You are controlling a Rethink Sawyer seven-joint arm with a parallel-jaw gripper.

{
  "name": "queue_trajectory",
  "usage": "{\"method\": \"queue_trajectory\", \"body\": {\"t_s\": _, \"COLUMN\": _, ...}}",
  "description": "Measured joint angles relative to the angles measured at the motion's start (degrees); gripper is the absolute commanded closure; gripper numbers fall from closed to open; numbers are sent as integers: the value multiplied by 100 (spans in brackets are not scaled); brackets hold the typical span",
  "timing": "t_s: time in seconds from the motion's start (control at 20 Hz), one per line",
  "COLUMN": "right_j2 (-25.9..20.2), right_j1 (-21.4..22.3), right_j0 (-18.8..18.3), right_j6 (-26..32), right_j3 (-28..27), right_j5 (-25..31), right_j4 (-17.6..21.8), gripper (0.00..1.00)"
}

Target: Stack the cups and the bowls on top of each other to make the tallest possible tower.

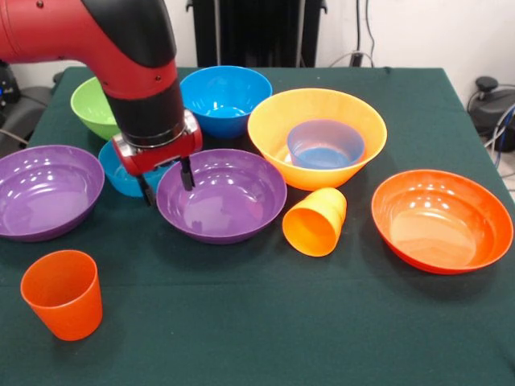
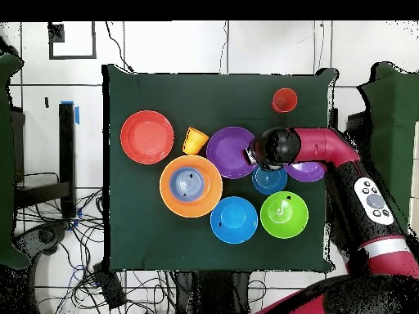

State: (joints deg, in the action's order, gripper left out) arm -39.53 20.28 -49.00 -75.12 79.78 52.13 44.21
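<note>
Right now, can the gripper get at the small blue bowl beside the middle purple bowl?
Probably yes: the gripper hangs open between the small blue bowl and the middle purple bowl, with nothing lying in the small bowl.

bowls (image 1: 221,195): glossy smooth plastic | cups (image 1: 63,293): plastic, duller | table cover (image 1: 265,322): matt green, probably cloth

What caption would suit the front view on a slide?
Sawyer gripper open over the rim of a purple bowl, loose bowls and cups around it.
</note>
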Motion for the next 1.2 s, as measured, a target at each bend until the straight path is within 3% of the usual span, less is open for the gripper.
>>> {"method": "queue_trajectory", "body": {"t_s": 1.0, "right_j2": 0, "right_j1": -185, "right_j0": 0, "right_j6": 0, "right_j3": -23, "right_j5": -40, "right_j4": 255, "gripper": 0}}
{"method": "queue_trajectory", "body": {"t_s": 1.05, "right_j2": 1, "right_j1": -184, "right_j0": -2, "right_j6": 0, "right_j3": -25, "right_j5": -42, "right_j4": 265, "gripper": 100}}
{"method": "queue_trajectory", "body": {"t_s": 1.2, "right_j2": -7, "right_j1": -182, "right_j0": -4, "right_j6": -1, "right_j3": -25, "right_j5": -55, "right_j4": 239, "gripper": 100}}
